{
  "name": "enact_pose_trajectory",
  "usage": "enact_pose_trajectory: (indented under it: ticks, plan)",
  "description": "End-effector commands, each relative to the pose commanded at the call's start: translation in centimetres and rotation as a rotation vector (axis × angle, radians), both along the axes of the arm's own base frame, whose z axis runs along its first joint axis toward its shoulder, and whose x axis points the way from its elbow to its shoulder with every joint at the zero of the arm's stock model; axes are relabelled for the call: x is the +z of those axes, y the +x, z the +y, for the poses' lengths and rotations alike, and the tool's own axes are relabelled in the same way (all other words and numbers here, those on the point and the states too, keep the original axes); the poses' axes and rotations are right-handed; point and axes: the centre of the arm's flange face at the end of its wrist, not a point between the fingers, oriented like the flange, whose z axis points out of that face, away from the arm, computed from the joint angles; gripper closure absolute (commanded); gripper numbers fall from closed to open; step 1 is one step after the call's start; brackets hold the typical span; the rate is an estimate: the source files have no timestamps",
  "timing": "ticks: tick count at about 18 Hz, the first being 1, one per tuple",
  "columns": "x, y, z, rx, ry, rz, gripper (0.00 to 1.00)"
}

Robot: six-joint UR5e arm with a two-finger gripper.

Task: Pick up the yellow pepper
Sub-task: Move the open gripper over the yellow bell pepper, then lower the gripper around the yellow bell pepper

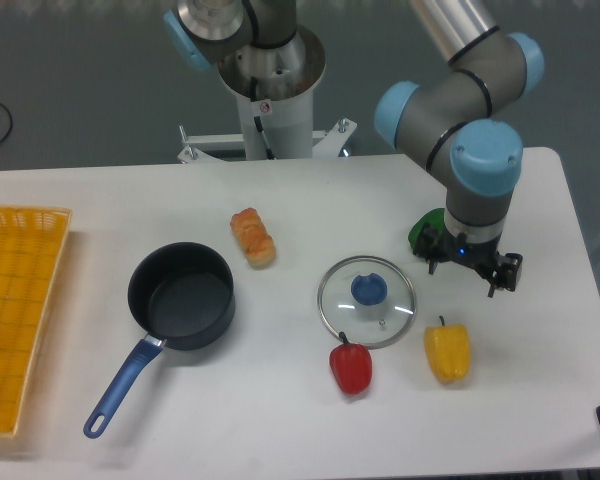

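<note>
I have the pincer [472, 270] hovering above the tabletop [280, 420], its two dark fingers spread and holding nothing, up-camera of the yellow pepper [447, 351], which sits free near the front right of the tabletop. My worry from here is the pepper's glossy, lobed skin: if I come down off-centre, I think one finger could nudge it and send it rolling before the other closes. The glass lid [367, 300] lies just beside it on the left, with the red pepper [351, 367] below that (so a wide spread risks clipping the lid's rim). The green pepper [427, 229] sits behind the wrist. To the right and front there is bare surface, though the edge is near.
</note>
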Motion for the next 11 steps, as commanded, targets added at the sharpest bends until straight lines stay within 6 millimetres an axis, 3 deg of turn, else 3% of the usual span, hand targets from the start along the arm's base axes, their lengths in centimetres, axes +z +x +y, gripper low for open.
enact_pose_trajectory:
  ticks: [6,11]
  plan:
    - [-1.8,-0.3,1.1,0.105,0.074,-0.029,0.0]
    - [-3.5,-1.7,1.7,0.121,0.078,-0.026,0.0]
